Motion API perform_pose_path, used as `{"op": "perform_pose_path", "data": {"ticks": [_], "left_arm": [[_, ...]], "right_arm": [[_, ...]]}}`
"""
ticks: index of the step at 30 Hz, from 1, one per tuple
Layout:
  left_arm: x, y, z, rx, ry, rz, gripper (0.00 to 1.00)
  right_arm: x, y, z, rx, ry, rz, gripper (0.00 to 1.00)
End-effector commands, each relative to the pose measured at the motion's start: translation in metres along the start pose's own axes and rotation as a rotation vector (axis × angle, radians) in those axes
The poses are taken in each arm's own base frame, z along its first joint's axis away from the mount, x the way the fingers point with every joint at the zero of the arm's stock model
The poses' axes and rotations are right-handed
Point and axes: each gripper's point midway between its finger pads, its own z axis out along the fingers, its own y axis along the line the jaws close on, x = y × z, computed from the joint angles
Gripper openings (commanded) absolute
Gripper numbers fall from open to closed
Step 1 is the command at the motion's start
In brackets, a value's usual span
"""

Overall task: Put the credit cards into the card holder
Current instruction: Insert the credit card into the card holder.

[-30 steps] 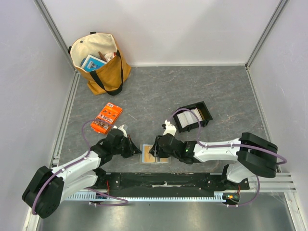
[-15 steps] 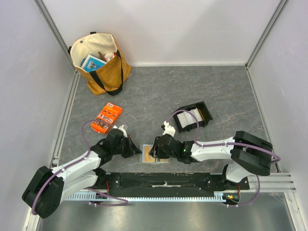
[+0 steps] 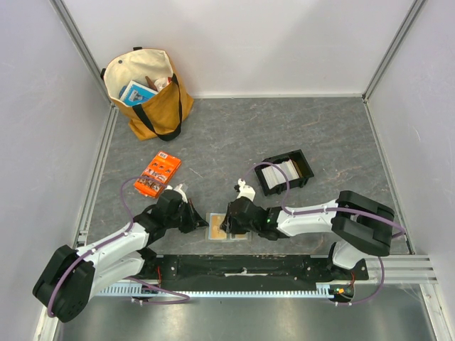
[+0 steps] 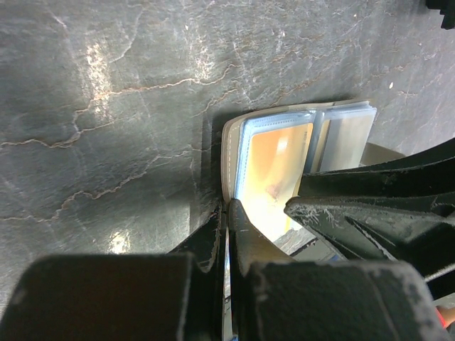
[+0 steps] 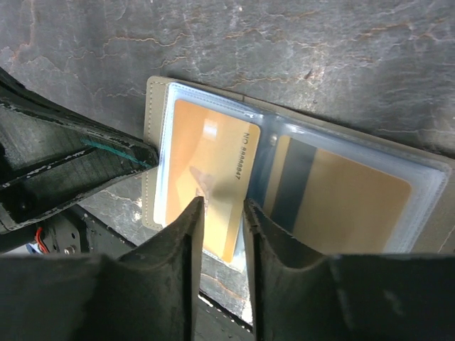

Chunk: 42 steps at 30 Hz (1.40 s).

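The card holder [image 3: 215,229] lies open flat on the table between the two arms, its clear sleeves up. My left gripper [image 4: 227,211] is shut on the card holder's [image 4: 232,153] left edge. A tan credit card [image 5: 206,177] sits partly in the left sleeve, its near corner sticking out. My right gripper [image 5: 222,217] stands over that corner with its jaws a little apart, one finger on each side. Another tan card with a dark stripe [image 5: 348,206] fills the right sleeve. More credit cards [image 3: 279,172] stand in the black tray [image 3: 304,160].
An orange printed packet [image 3: 158,175] lies behind the left arm. A tan tote bag [image 3: 146,92] with items in it stands at the back left corner. White walls enclose the table on three sides.
My right gripper has stayed over the card holder and its jaws have narrowed. The left gripper has stayed put on the holder's edge.
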Motion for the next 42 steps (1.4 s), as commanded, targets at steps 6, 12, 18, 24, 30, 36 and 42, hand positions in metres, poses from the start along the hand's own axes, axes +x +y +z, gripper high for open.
{"op": "perform_pose_path", "data": {"ticks": [6, 12, 18, 24, 30, 36, 42], "left_arm": [[-0.001, -0.009, -0.001, 0.031, 0.004, 0.000, 0.02], [-0.002, -0.010, -0.001, 0.037, 0.003, 0.000, 0.02], [-0.002, -0.008, -0.002, 0.028, -0.005, -0.004, 0.02], [-0.005, -0.011, -0.004, 0.028, -0.012, 0.008, 0.02], [-0.008, -0.016, -0.007, 0.037, -0.017, 0.016, 0.02], [-0.010, -0.019, -0.009, 0.042, -0.020, 0.019, 0.02], [-0.010, -0.021, -0.009, 0.043, -0.020, 0.022, 0.02]], "right_arm": [[-0.004, 0.034, 0.003, -0.053, 0.003, -0.072, 0.30], [-0.004, 0.046, 0.004, -0.071, -0.004, -0.093, 0.29], [-0.020, 0.039, -0.009, -0.018, -0.066, -0.117, 0.43], [-0.057, 0.028, -0.048, 0.058, -0.207, -0.129, 0.50], [-0.063, -0.007, -0.069, 0.208, -0.237, -0.150, 0.50], [-0.059, -0.042, -0.086, 0.350, -0.221, -0.157, 0.50], [-0.053, -0.054, -0.082, 0.424, -0.188, -0.187, 0.50]]}}
